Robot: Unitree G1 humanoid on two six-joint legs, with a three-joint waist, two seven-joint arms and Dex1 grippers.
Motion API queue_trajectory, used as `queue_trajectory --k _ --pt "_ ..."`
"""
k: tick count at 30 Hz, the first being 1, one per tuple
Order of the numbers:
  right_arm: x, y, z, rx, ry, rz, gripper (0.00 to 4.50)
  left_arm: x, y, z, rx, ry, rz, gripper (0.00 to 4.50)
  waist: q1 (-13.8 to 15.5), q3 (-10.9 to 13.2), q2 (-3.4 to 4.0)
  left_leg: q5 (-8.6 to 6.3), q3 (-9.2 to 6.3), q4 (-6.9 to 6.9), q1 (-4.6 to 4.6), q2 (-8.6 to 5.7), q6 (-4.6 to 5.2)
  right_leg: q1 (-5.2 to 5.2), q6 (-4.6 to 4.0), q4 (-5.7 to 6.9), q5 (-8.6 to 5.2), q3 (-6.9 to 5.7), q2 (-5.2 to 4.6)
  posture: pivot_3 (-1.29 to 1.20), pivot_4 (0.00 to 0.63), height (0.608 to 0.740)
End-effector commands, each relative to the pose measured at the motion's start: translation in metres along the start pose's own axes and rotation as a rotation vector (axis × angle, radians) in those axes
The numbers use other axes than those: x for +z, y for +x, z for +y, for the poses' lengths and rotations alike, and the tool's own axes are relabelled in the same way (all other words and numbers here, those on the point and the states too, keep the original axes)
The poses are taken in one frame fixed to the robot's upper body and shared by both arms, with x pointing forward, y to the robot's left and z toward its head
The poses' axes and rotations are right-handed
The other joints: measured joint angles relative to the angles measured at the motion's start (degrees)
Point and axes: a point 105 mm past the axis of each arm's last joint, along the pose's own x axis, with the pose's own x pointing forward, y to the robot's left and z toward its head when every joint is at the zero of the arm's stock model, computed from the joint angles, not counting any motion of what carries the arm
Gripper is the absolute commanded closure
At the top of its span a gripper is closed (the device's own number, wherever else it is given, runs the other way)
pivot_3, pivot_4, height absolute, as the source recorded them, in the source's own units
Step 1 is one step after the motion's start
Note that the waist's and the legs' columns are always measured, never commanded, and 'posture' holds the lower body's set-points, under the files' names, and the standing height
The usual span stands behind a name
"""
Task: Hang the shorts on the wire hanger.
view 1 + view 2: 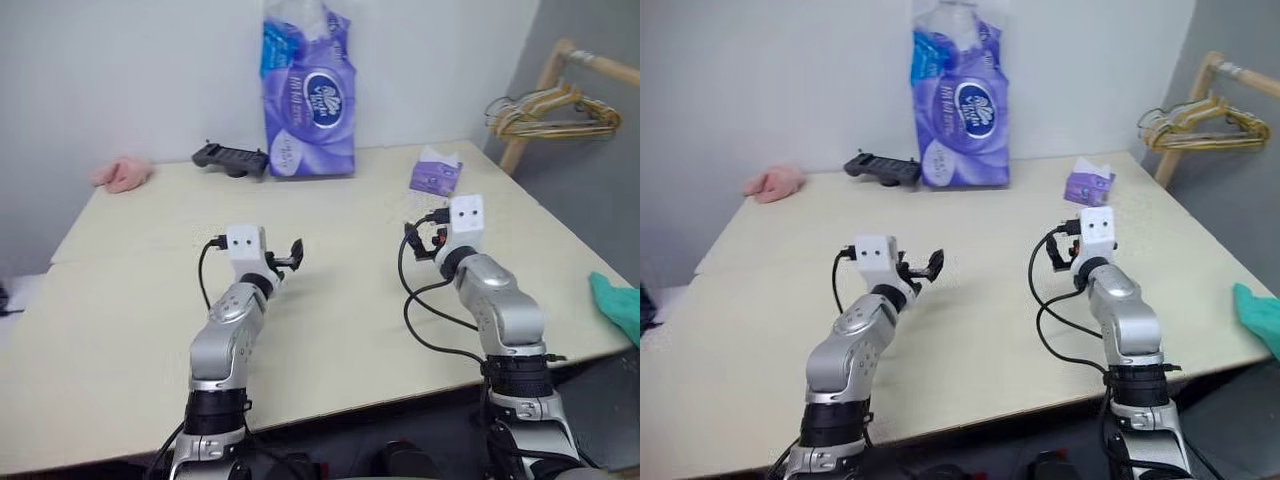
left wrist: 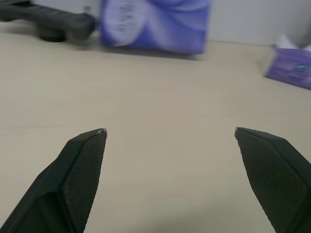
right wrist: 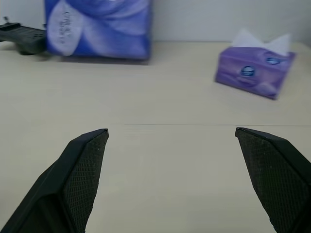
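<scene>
Teal shorts (image 1: 618,305) — on the table's (image 1: 330,300) right edge, at your three o'clock.
Both grippers spread, empty; left gripper nearer than right gripper — shorts' long axis mostly cropped.

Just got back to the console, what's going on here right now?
Nothing is being handled yet. The left gripper and the right gripper are both open and empty, held over the bare table. The teal shorts lie at the table's right edge, untouched. Pale hangers hang on a wooden rack at the far right.
</scene>
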Motion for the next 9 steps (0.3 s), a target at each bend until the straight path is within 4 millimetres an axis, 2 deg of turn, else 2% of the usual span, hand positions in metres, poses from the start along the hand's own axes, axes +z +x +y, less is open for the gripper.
queue_trajectory --k 1,4,7,9 --pt "-0.005 0.000 0.005 -0.004 -0.005 -0.032 0.04 0.017 -0.009 0.000 0.000 0.012 -0.077 0.00 1.83 -0.01 -0.02 -0.01 -0.23 0.00 -0.07 -0.04 -0.04 0.02 -0.05 -0.05 -0.02 -0.33 -0.13 0.27 0.008 0.740" --pt "-0.009 -0.001 0.000 -0.033 0.026 -0.038 0.04 0.021 -0.012 0.005 0.030 0.002 -0.099 0.00 3.73 -0.01 -0.02 -0.01 -0.60 0.00 -0.16 -0.08 -0.23 0.03 -0.29 -0.01 -0.16 -0.70 -0.22 0.28 0.008 0.740" --pt "-0.008 -0.001 0.008 -0.025 0.033 -0.047 0.04 0.026 -0.013 0.015 0.047 0.032 -0.124 0.00 4.85 -0.01 -0.02 0.05 -0.97 -0.02 -0.25 -0.06 -0.41 0.03 -0.50 0.02 -0.22 -1.06 -0.21 0.29 0.006 0.740" --pt "-0.007 -0.002 0.010 -0.020 0.035 -0.054 0.04 0.022 -0.013 0.023 0.074 0.053 -0.114 0.00 5.10 -0.01 -0.02 0.10 -1.12 -0.04 -0.24 -0.05 -0.53 0.04 -0.66 0.10 -0.29 -1.21 -0.20 0.29 0.005 0.740"
